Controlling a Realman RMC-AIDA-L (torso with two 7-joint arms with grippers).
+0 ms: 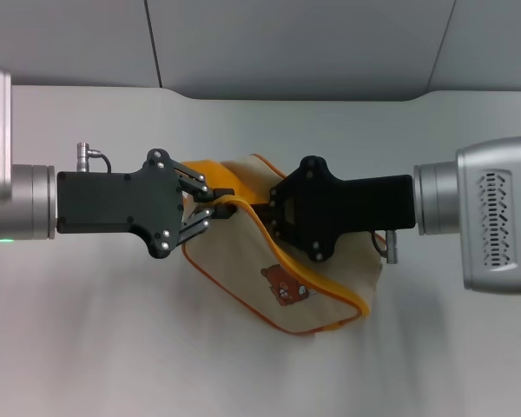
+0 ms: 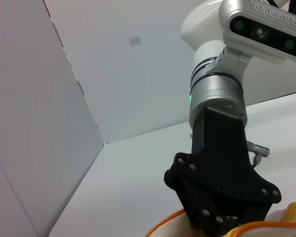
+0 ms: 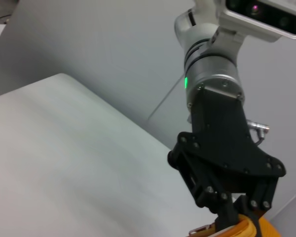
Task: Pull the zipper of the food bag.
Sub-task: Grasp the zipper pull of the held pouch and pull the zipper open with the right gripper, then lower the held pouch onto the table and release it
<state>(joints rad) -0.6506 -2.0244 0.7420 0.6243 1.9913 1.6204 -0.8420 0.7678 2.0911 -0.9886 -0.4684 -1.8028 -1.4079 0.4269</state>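
I see the food bag (image 1: 286,261) lying mid-table (image 1: 87,330). My left gripper (image 1: 215,207) is pinched shut on the zipper (image 1: 269,239) at the bag's left end. My right gripper (image 1: 273,208) is pinched shut on the bag's yellow rim, close beside the left gripper.

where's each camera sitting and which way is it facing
Head: on the head, looking down at the bag between the left gripper and right gripper.
Left wrist: on the left wrist, facing the right gripper and arm.
Right wrist: on the right wrist, facing the left gripper and arm.
Shared: the bag's yellow edge.
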